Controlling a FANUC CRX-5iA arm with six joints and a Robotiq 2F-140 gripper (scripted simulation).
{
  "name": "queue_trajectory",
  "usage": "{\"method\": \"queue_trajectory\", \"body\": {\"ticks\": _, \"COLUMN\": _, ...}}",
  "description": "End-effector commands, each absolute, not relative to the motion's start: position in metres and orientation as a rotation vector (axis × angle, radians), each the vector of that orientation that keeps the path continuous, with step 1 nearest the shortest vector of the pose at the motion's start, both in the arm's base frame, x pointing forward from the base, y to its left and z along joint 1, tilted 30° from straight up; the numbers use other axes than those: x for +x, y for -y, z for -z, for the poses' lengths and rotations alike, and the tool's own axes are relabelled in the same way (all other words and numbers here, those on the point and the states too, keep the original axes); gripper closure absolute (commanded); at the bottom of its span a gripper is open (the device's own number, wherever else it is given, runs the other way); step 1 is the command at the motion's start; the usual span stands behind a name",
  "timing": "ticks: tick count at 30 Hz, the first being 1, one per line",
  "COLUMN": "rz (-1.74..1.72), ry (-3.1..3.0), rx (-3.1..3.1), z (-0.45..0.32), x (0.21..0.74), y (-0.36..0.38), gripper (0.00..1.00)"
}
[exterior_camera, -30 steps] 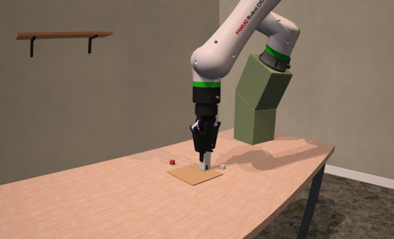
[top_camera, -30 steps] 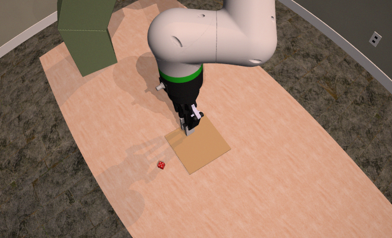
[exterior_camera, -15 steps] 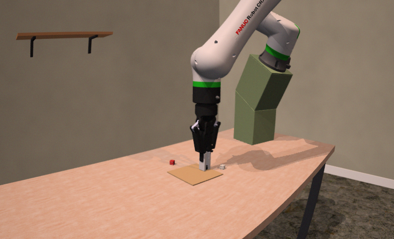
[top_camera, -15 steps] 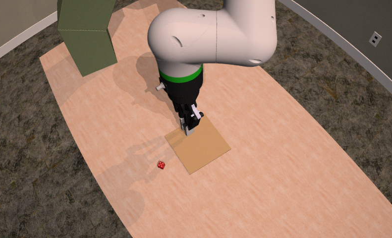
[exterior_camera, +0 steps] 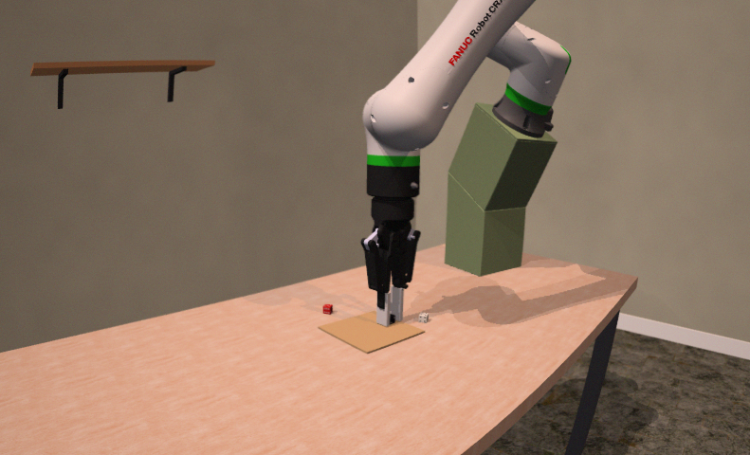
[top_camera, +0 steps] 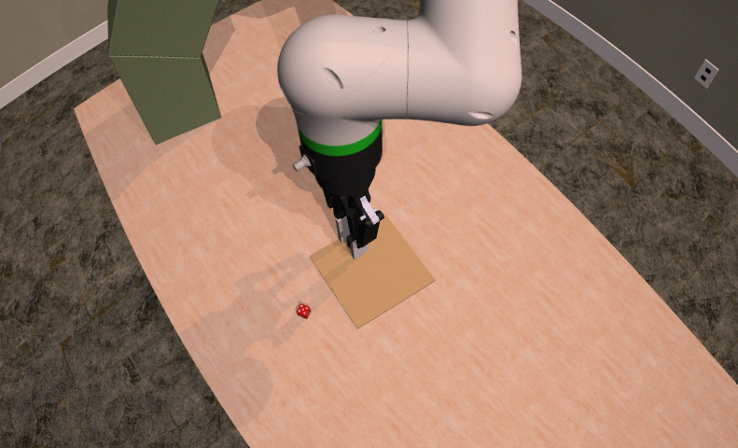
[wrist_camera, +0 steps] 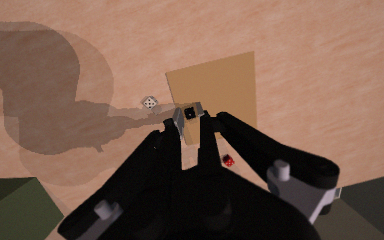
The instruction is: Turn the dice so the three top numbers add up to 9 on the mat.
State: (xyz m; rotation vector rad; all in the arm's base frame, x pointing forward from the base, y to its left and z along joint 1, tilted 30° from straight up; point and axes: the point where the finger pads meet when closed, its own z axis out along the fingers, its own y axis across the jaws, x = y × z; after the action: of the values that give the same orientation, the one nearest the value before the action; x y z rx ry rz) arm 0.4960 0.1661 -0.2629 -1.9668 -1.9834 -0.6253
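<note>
The tan mat (top_camera: 386, 286) (exterior_camera: 361, 339) (wrist_camera: 229, 75) lies flat on the table. My gripper (top_camera: 351, 246) (exterior_camera: 390, 320) (wrist_camera: 189, 112) points down over the mat's edge region, its fingers a little apart. The black die (wrist_camera: 190, 113) (exterior_camera: 392, 318) is between the fingertips, low at the mat, with narrow gaps beside it; its pips are too small to read. The red die (top_camera: 303, 311) (exterior_camera: 327, 308) (wrist_camera: 228, 160) lies off the mat, several white pips on top. The white die (exterior_camera: 424, 318) (wrist_camera: 150, 102) lies off the mat's other side, several pips on top; the arm hides it in the top view.
The green pedestal (top_camera: 170, 94) (exterior_camera: 480, 225) (wrist_camera: 19, 210) stands at the back of the table (top_camera: 500, 277) (exterior_camera: 198, 383). A wooden shelf (exterior_camera: 121, 67) hangs on the wall. The arm's shadow falls across the table and part of the mat.
</note>
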Motion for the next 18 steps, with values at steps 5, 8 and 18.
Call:
{"method": "queue_trajectory", "body": {"ticks": 5, "rz": 0.625, "ry": 1.984, "rx": -1.967, "z": 0.263, "x": 0.496, "y": -0.166, "gripper": 0.81}}
{"method": "queue_trajectory", "body": {"ticks": 8, "rz": 0.625, "ry": 1.984, "rx": -1.967, "z": 0.263, "x": 0.496, "y": -0.166, "gripper": 0.81}}
{"method": "queue_trajectory", "body": {"ticks": 18, "rz": 0.625, "ry": 1.983, "rx": -1.967, "z": 0.25, "x": 0.495, "y": -0.159, "gripper": 0.81}}
